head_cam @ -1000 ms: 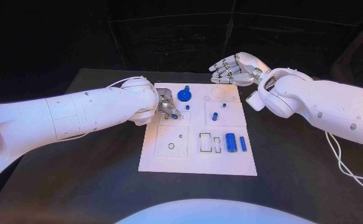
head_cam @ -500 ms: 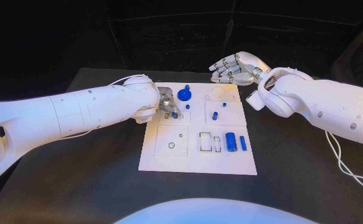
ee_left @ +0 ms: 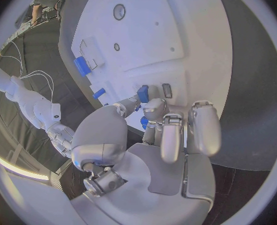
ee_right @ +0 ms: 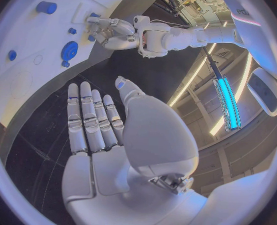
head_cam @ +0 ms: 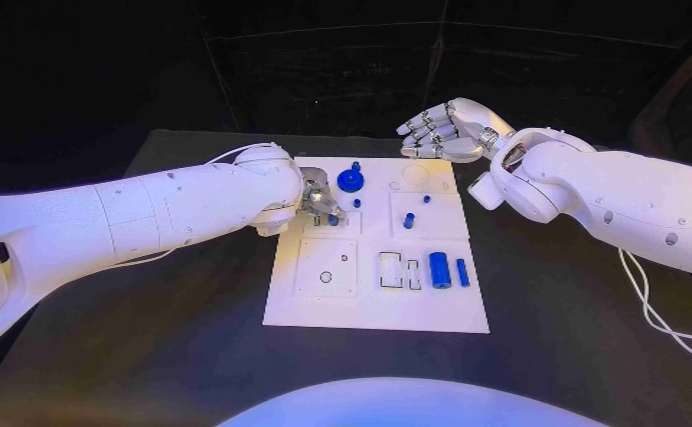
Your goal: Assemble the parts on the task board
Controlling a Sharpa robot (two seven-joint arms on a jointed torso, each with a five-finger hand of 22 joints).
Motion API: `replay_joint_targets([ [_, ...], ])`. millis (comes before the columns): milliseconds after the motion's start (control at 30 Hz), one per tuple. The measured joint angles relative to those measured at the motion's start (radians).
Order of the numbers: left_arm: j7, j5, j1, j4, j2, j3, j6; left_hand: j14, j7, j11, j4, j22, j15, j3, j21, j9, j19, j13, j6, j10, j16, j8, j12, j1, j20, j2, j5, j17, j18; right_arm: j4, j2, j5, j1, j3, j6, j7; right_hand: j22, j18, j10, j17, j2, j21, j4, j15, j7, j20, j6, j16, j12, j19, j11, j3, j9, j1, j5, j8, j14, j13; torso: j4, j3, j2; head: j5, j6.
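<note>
The white task board (head_cam: 325,309) lies mid-table. My left hand (head_cam: 319,199) is low over its far left tile, fingers curled in. Thumb and finger hold nothing. A blue peg (ee_left: 143,92) stands beside a small slot right in front of the fingertips (ee_left: 154,106). My right hand (head_cam: 449,133) hovers above the board's far edge, holding nothing, its fingers (ee_right: 91,117) stretched out side by side. The right wrist view also shows the left hand (ee_right: 113,32) on the board (ee_right: 26,60).
On the board stand a blue round disc part (head_cam: 351,181) (ee_right: 69,50), small blue pegs (head_cam: 410,220) (head_cam: 426,199), a thick blue cylinder (head_cam: 440,270) and a thin one (head_cam: 463,272). Empty outlined slots (head_cam: 392,269) lie near the middle. Black table (head_cam: 173,347) surrounds the board.
</note>
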Motion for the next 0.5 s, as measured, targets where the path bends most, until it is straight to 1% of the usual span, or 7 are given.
replay_joint_targets([
  [100, -0.001, 0.000, 0.000, -0.002, 0.001, 0.000, 0.000, 0.000, 0.000, 0.000, 0.022, 0.001, 0.000, -0.028, 0.000, -0.001, 0.000, 0.002, 0.000, 0.000, 0.000, 0.000, 0.001, -0.020, 0.000, 0.005, 0.000, 0.000, 0.000, 0.000, 0.000, 0.000, 0.000, 0.000, 0.000, 0.000, -0.002, 0.000, -0.004, -0.002, 0.004, -0.005, 0.000, 0.000, 0.003, 0.000, -0.003, 0.000, 0.000, 0.000, 0.004, 0.000, 0.000, -0.004, 0.000, 0.004, 0.000, -0.001, 0.0000, 0.0000, 0.000, 0.000, 0.000],
  [267, -0.002, 0.000, 0.000, -0.004, 0.002, 0.000, -0.001, 0.001, -0.003, 0.000, 0.044, 0.006, 0.000, -0.074, 0.000, -0.001, 0.003, 0.005, 0.003, 0.000, 0.000, 0.000, 0.007, -0.034, -0.003, 0.001, 0.000, 0.000, 0.000, -0.001, 0.001, 0.000, 0.000, 0.000, 0.001, 0.001, -0.003, 0.000, -0.004, -0.003, 0.007, -0.005, 0.000, 0.000, 0.003, 0.000, -0.003, 0.000, 0.000, 0.000, 0.004, 0.000, 0.000, -0.007, 0.000, 0.004, 0.000, -0.001, 0.0002, 0.0000, 0.000, 0.001, 0.000],
  [333, -0.002, 0.000, 0.000, -0.005, 0.002, 0.000, -0.002, 0.004, -0.003, 0.000, 0.051, 0.006, -0.004, -0.093, 0.000, -0.001, 0.003, 0.005, 0.004, 0.000, 0.000, 0.000, 0.007, -0.045, -0.003, -0.002, 0.000, 0.000, 0.000, -0.002, 0.001, 0.000, 0.000, 0.000, 0.001, 0.001, -0.004, 0.000, -0.004, -0.005, 0.006, -0.005, 0.000, 0.000, 0.000, 0.000, -0.007, -0.004, 0.000, 0.000, 0.004, 0.000, 0.000, -0.007, 0.000, 0.004, 0.000, -0.002, 0.0002, 0.0000, 0.000, 0.001, 0.000],
  [433, -0.003, 0.000, -0.001, -0.005, 0.002, 0.000, -0.005, 0.004, -0.003, 0.000, 0.061, 0.007, -0.004, -0.117, 0.000, -0.001, 0.003, 0.006, 0.003, 0.000, 0.000, 0.000, 0.007, -0.045, -0.003, -0.002, 0.000, 0.000, 0.000, -0.002, 0.002, 0.000, 0.000, 0.000, 0.001, 0.001, -0.006, 0.000, -0.004, -0.007, 0.008, -0.011, -0.001, 0.000, 0.000, 0.000, -0.007, -0.004, 0.005, 0.000, 0.004, -0.005, 0.000, -0.008, 0.000, 0.004, 0.000, -0.002, 0.0002, 0.0000, 0.000, 0.001, 0.000],
  [500, -0.003, 0.000, -0.001, -0.004, 0.001, 0.000, -0.007, 0.004, -0.003, 0.000, 0.069, 0.008, -0.004, -0.141, 0.000, -0.001, 0.003, 0.007, 0.003, 0.000, 0.000, 0.000, 0.007, -0.052, -0.003, -0.009, 0.000, 0.000, 0.000, -0.003, 0.002, 0.000, 0.000, 0.000, 0.001, 0.002, -0.007, 0.000, -0.007, -0.008, 0.012, -0.011, 0.000, 0.001, 0.000, 0.000, -0.007, -0.004, 0.005, 0.000, 0.007, -0.006, 0.000, -0.012, -0.005, 0.004, -0.001, -0.002, 0.0002, 0.0000, 0.000, 0.001, 0.000],
])
